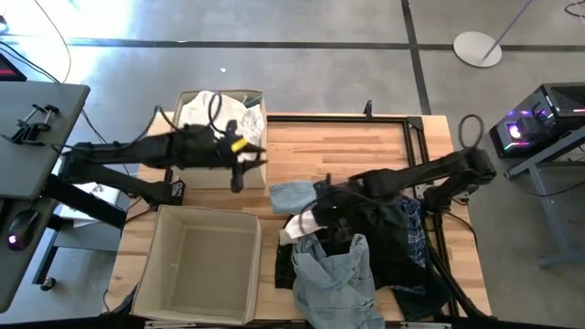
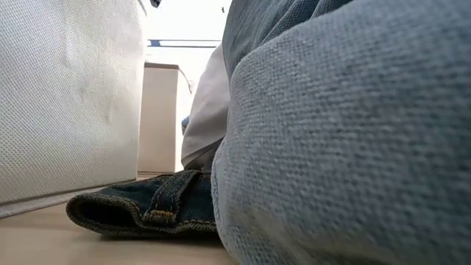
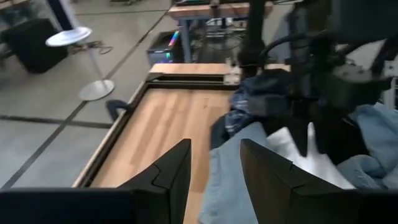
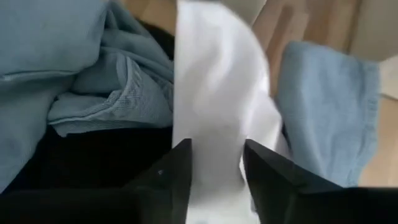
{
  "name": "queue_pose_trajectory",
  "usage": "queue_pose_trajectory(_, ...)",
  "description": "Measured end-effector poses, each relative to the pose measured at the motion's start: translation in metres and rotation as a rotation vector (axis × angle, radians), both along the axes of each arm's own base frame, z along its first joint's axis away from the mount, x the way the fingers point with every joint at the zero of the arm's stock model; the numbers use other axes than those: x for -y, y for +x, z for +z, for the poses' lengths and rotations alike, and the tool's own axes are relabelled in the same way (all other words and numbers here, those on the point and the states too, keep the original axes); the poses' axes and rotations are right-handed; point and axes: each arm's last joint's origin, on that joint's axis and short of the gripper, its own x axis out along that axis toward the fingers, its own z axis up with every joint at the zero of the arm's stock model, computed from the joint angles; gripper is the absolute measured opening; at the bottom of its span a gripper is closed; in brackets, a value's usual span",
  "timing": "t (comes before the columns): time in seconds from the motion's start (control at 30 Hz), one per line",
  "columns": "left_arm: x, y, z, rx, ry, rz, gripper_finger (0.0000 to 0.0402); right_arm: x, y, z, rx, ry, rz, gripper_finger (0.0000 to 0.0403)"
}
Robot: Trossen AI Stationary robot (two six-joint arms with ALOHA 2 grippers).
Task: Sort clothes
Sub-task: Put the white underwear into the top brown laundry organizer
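Grey floor shows beyond my left gripper [image 1: 239, 169]; its dark lines are clear. White cloth [image 4: 214, 112] between my right fingers [image 4: 177, 171] is blurred, overexposed. Low view: denim [image 2: 353, 147] weave visible.

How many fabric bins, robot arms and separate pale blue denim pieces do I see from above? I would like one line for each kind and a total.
Fabric bins: 2 (empty bin, bin with light clothes)
Robot arms: 2 (left gripper, right gripper)
Pale blue denim pieces: 2 ()
Total: 6
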Motion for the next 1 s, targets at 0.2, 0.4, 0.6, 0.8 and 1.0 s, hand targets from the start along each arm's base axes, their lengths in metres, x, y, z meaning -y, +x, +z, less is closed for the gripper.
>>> queue_pose_trajectory(0.2, 0.016, 0.016, -0.029, 0.027, 0.023, -0.014, 0.0131, 0.004, 0.02, -0.008, -0.119, -0.03, -0.007, 0.0064)
queue_pose_trajectory(0.4, 0.028, 0.02, -0.054, 0.054, 0.053, 0.018, 0.0131, 0.017, 0.015, -0.004, -0.12, -0.027, -0.048, 0.001)
queue_pose_trajectory(0.6, 0.04, 0.021, -0.072, 0.165, 0.127, -0.036, 0.0131, 0.03, -0.01, 0.066, 0.249, -0.086, -0.093, 0.0005)
queue_pose_trajectory(0.8, 0.045, 0.02, -0.075, 0.348, 0.213, -0.105, 0.0131, 0.04, -0.039, 0.146, 0.79, -0.141, -0.226, 0.0002)
queue_pose_trajectory(1.0, 0.049, 0.025, -0.07, 0.473, 0.312, -0.227, 0.0145, 0.053, -0.047, 0.157, 0.842, -0.14, -0.277, 0.0001)
